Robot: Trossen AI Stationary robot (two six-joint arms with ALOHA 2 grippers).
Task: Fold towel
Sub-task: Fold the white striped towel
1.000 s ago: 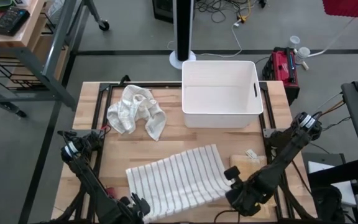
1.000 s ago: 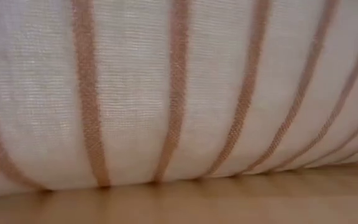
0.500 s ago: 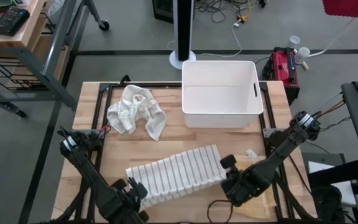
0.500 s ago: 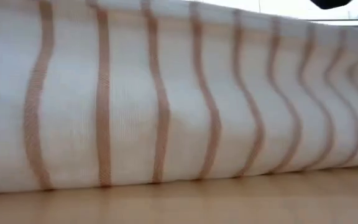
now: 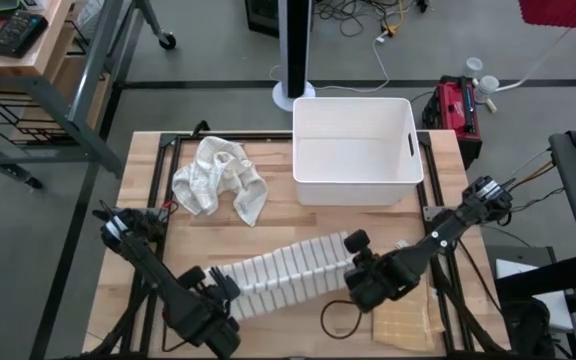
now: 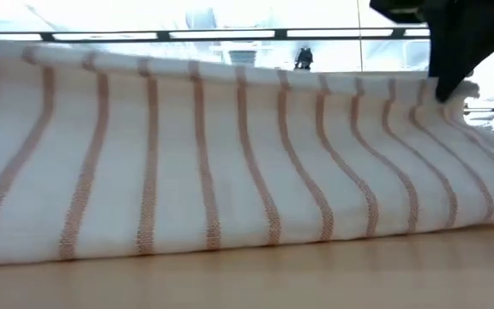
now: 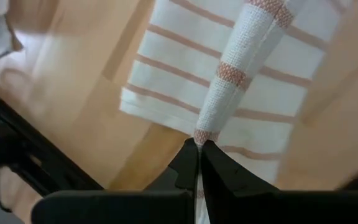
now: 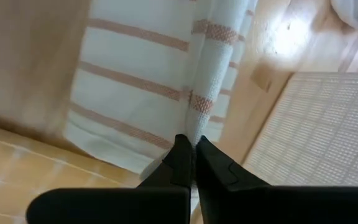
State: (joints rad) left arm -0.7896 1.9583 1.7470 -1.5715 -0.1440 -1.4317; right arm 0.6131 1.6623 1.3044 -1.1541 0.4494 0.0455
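You have the striped towel lying on the table just in front of the white bin, its long axis running slantwise across the bin's front, the right end closer to the bin than the left. Each arm is at its own end: the left gripper is clamped on the end far from the bin, the right gripper is clamped on the end in front of the middle of the bin's front side. Both wrist views show the jaws pinched tight on a raised ridge of striped cloth, with the lower layer spread flat beneath. So the fold turns on carrying that held edge across the short axis, toward the bin, and keeping both ends level.

From above, the dark arms cover the exact pinch points. The low view shows only a wall of cloth and one dark gripper tip, so you can't tell how the far edge lies. A crumpled white cloth sits beside the bin's left side, well apart.
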